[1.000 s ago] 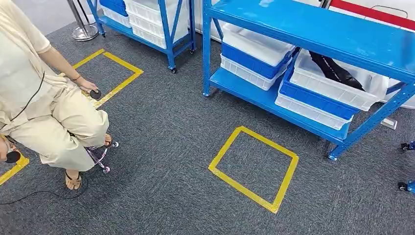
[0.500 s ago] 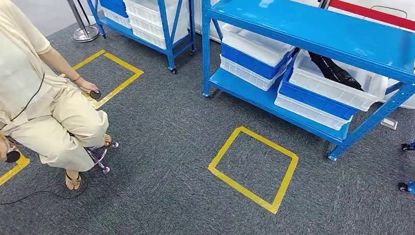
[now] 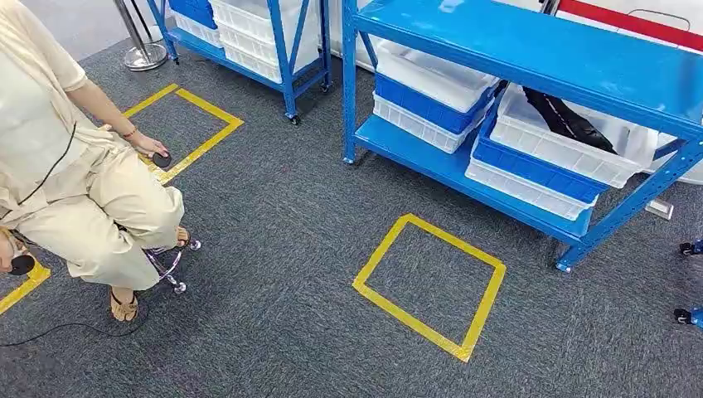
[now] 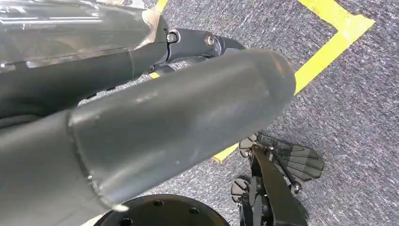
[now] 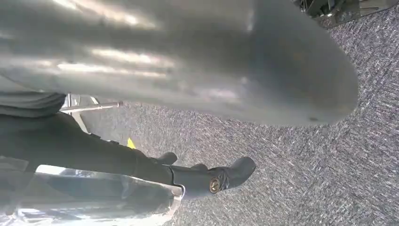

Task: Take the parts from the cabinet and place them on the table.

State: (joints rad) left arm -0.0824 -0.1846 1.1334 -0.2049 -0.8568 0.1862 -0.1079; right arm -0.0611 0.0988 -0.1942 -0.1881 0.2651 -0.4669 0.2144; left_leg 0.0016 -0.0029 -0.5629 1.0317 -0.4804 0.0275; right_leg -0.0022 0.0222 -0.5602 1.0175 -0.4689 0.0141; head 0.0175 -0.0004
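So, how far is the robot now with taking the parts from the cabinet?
Nothing looks done yet. The black parts lie in a white bin on the blue cabinet, across the yellow floor square. Nothing is in hand: the left hand and right hand hang over the carpet, holding no part. All is left: approach, grasp, carry to a table.

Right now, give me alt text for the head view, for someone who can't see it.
A blue metal rack holds stacked blue and white bins on its lower shelf, one bin containing dark parts. On the grey carpet before it lies a yellow tape square; a seated person in cream clothing is at left.
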